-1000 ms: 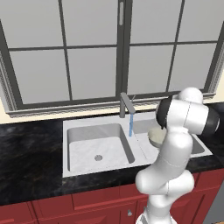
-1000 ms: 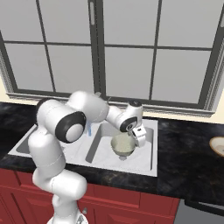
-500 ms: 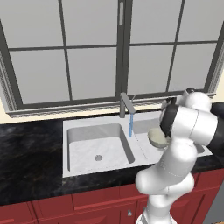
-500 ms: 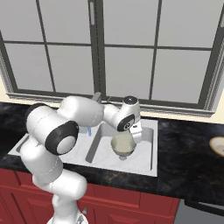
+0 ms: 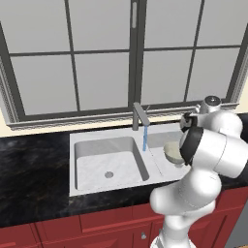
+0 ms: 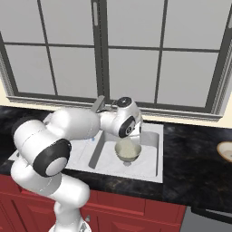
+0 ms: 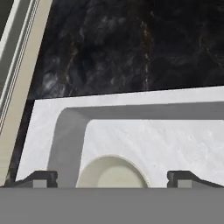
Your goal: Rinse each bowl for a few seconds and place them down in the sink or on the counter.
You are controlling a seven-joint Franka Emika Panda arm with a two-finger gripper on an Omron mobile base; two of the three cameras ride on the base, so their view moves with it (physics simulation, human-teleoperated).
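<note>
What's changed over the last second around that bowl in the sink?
The gripper has swung up and back from the bowl, fingers wide open and empty. The bowl stays put in the sink's right basin, and the faucet keeps running.

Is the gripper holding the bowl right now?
No, the bowl sits in the sink between the gripper's wide-open fingers, untouched.

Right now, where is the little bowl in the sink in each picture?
Left base view: the bowl sits in the sink's right basin, beside the white arm.
Right base view: bowl in the basin, just under the hand.
Hand view: bowl at the bottom, between the fingertips.
Shared landmark: the sink.
</note>
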